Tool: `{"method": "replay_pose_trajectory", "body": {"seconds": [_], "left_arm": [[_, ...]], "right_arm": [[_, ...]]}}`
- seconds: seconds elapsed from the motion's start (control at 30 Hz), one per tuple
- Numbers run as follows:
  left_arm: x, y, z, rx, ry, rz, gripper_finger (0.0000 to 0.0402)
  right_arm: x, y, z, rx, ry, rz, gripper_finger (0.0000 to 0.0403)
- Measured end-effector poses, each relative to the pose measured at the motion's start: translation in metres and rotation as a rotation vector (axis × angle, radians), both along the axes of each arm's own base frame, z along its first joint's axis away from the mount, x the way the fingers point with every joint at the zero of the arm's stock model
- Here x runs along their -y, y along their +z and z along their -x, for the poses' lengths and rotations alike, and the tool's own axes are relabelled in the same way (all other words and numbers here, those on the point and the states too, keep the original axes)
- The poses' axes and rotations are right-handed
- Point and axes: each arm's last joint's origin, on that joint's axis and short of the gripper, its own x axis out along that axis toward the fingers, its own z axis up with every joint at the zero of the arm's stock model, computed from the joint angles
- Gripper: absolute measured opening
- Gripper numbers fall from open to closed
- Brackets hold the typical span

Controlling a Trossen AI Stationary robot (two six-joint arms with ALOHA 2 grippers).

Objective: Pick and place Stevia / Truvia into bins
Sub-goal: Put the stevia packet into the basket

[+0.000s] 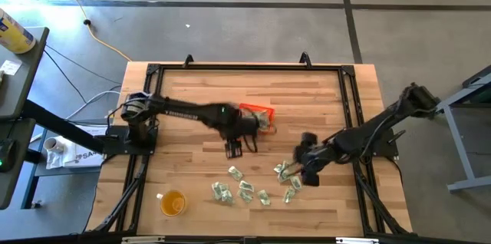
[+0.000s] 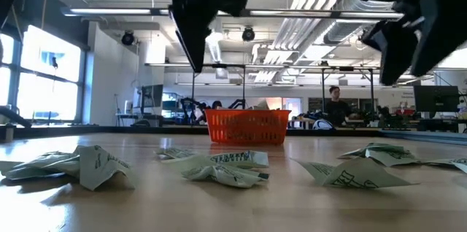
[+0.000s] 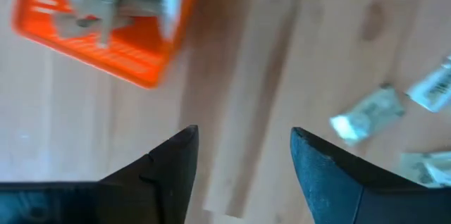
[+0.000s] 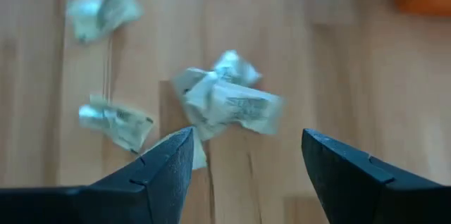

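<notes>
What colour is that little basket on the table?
The bin is bright orange with slatted walls, clearest in the low view.

The table (image 1: 192, 94) is pale, matt wood planks with visible grain, framed in black metal, carrying crumpled, creased paper Stevia sachets (image 4: 229, 104), an orange slotted plastic bin (image 2: 247, 126) and a translucent yellow plastic cup (image 1: 173, 202) near its front-left corner.
</notes>
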Motion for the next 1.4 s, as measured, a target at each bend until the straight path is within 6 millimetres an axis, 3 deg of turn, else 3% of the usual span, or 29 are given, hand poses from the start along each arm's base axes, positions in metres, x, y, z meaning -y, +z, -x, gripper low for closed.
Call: {"method": "replay_pose_trajectory", "body": {"seconds": [0.13,0.33,0.6,0.8,0.97,1.23,1.4], "left_arm": [[0.034,0.000,0.005,0.013,-0.001,-0.039,0.0241],[0.063,0.000,0.012,0.026,0.062,-0.026,0.0222],[0.082,0.000,0.020,0.020,0.132,-0.019,0.0201],[0.080,0.000,0.024,-0.012,0.183,-0.035,0.0190],[0.080,0.000,0.023,-0.007,0.188,-0.033,0.0182],[0.079,0.000,0.023,-0.001,0.188,-0.046,0.0183],[0.079,0.000,0.024,-0.006,0.189,-0.049,0.0184]], "right_arm": [[-0.007,-0.025,-0.017,-0.025,0.129,0.131,0.0254],[0.002,-0.048,-0.029,-0.109,0.234,0.204,0.0254],[0.019,-0.063,-0.048,-0.122,0.362,0.144,0.0254],[0.033,-0.068,-0.056,-0.126,0.344,0.060,0.0250],[0.042,-0.073,-0.058,-0.156,0.292,-0.028,0.0191],[0.054,-0.075,-0.061,-0.184,0.153,-0.109,0.0016],[0.063,-0.063,-0.061,-0.132,0.025,-0.145,0.0016]]}}
